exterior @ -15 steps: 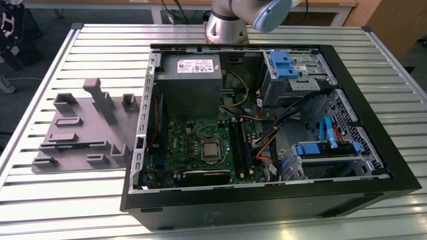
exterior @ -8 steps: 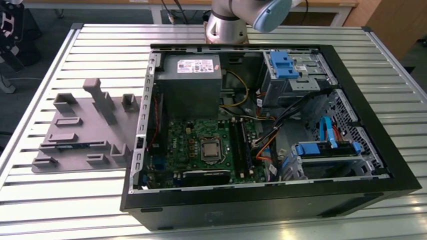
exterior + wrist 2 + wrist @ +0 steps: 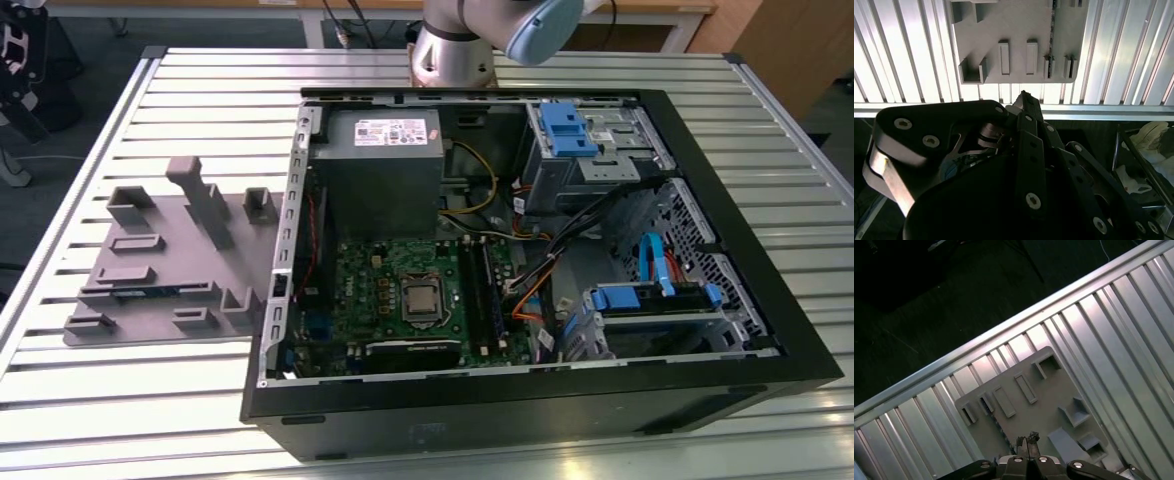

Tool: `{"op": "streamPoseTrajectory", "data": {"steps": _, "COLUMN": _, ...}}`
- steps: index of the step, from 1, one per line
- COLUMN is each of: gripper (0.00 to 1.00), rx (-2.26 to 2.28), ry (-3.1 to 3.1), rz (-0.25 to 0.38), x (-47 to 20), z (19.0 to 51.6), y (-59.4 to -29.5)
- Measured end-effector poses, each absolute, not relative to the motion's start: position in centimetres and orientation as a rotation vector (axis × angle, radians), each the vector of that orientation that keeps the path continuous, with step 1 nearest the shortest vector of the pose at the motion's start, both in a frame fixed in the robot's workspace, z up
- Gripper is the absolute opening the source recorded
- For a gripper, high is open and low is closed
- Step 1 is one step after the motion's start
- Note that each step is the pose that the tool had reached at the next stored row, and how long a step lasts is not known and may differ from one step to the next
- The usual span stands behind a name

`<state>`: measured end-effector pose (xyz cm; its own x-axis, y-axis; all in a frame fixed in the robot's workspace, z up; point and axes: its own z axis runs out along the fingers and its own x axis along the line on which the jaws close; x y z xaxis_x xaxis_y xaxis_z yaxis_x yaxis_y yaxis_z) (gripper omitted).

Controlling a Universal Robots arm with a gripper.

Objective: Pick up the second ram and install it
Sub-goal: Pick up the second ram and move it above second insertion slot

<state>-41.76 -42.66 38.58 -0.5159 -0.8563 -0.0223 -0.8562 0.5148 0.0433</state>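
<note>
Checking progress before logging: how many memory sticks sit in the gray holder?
1: a blue memory stick sits in a slot of the gray holder, on the exterior view's left. Others may be hidden.

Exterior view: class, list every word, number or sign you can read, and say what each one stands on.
No text can be read.
White label on the power supply: lines of print, too small to read.
Motherboard: pale markings, too small to read.
</note>
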Motion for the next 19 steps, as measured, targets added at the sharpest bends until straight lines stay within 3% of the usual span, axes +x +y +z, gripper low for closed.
{"op": "streamPoseTrajectory", "data": {"steps": 19, "gripper": 0.11, "rx": 1.625, "ry": -2.684, "rz": -0.076, "x": -41.77, "z": 38.58, "y": -42.66}}
